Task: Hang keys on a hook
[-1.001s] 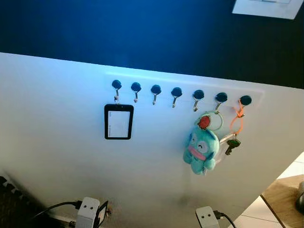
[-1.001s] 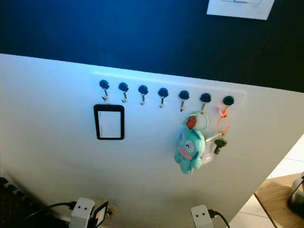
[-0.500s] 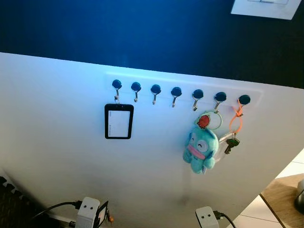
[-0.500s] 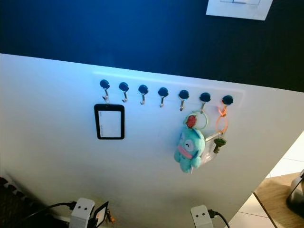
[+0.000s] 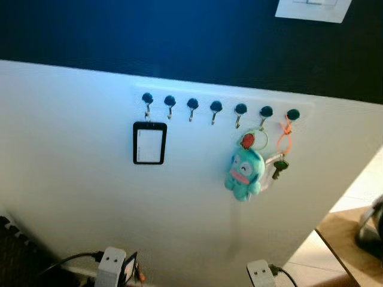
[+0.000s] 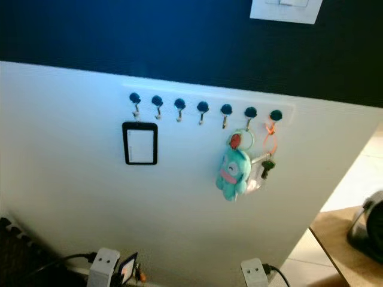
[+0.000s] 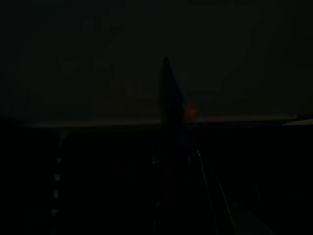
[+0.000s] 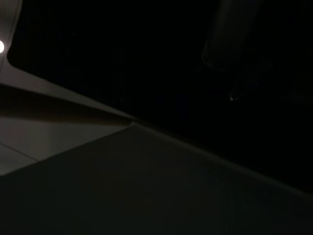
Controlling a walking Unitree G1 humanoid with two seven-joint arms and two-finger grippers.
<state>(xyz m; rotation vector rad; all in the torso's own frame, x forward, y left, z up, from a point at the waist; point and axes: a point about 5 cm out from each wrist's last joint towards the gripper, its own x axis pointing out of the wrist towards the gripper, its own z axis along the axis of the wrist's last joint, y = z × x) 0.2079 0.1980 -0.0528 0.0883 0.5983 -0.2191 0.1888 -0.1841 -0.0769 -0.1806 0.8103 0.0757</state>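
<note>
Keys (image 5: 279, 168) with teal plush keychain (image 5: 244, 174) hang on the right-hand hooks (image 5: 265, 112) of the white panel (image 5: 72, 197); black badge holder (image 5: 149, 143) hangs on the leftmost. State of both jaws: cannot tell.

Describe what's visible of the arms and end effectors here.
Low in the head views, the left arm and right arm show as pale silver-white boxy ends, each with two small dark dots and a black cable. The wrist views are too dark to describe the end effectors.

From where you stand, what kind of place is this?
Probably a home entryway: a row of hooks on a white panel holds keys with a plush charm and a badge holder, below a light switch.
</note>
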